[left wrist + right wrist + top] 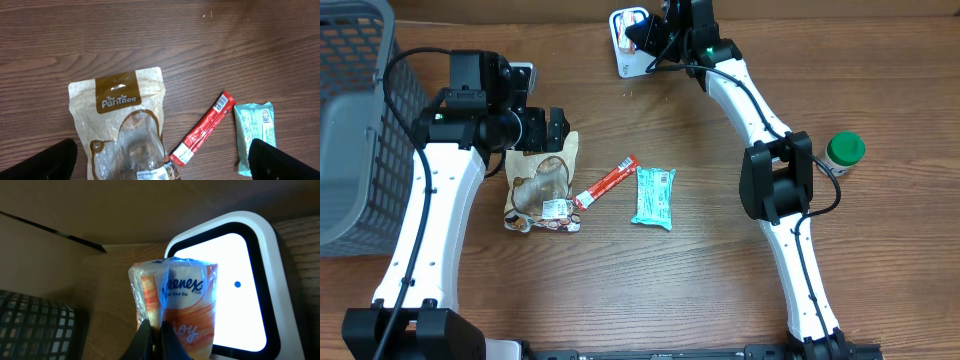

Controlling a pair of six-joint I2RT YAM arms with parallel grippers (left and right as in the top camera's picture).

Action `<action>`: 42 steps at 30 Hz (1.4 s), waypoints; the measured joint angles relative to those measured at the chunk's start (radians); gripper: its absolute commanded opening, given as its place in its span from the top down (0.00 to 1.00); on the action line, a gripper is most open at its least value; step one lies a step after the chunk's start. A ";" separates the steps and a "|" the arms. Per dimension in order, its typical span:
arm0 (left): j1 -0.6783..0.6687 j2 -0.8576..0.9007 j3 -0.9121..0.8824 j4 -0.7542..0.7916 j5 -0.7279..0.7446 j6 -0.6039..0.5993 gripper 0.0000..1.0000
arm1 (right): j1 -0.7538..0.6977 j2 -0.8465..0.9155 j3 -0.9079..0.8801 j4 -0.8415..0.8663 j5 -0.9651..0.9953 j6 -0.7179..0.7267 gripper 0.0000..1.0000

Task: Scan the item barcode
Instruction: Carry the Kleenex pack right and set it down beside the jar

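well, right pincer [155, 337] clamps the tissue pack [175, 300] before the lit scanner [245, 255] at twelve o'clock, likely so its barcode faces the glass; left pincer [162, 162] gapes over the pouch [120, 115].

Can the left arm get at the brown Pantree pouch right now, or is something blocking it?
Probably yes: the left gripper hangs open above the pouch, and nothing lies on it; the red stick pack is only by one corner.
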 measured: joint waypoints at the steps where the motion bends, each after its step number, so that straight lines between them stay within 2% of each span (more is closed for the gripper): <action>1: 0.000 0.000 0.000 0.000 0.000 0.000 0.00 | 0.000 0.000 0.000 0.000 -0.002 0.001 0.96; 9: 0.000 0.000 0.000 0.000 0.000 0.000 0.00 | -0.014 -0.004 0.000 -0.060 -0.077 0.000 0.96; 14: 0.000 0.000 0.000 0.000 0.000 0.000 0.00 | -0.035 -0.074 -0.003 -0.225 -0.084 -0.021 0.96; 21: 0.000 0.000 0.000 0.000 0.000 0.000 0.00 | -0.050 -0.345 -0.005 -0.658 -0.097 -0.161 0.96; 26: 0.000 0.000 0.000 0.000 0.000 0.000 0.00 | -0.061 -0.475 0.010 -1.048 -0.099 -0.337 0.96; 29: 0.000 0.000 0.000 0.000 0.000 0.000 0.00 | -0.076 -0.471 0.000 -1.251 0.020 -0.440 0.96; 31: 0.000 0.000 0.000 0.000 0.000 0.000 0.00 | -0.082 -0.465 -0.038 -1.322 0.138 -0.466 0.96; 34: 0.000 0.000 0.000 0.000 0.000 0.000 0.00 | -0.084 -0.457 -0.135 -1.333 0.323 -0.491 0.96; 37: 0.000 0.000 0.000 0.000 0.000 0.000 0.00 | -0.089 -0.454 -0.240 -1.305 0.424 -0.502 0.96; 41: 0.000 0.000 0.000 0.000 0.000 0.000 0.00 | -0.099 -0.452 -0.419 -1.186 0.561 -0.497 0.96; 42: 0.000 0.000 0.000 0.000 0.000 0.000 0.01 | -0.104 -0.450 -0.461 -1.138 0.599 -0.482 0.93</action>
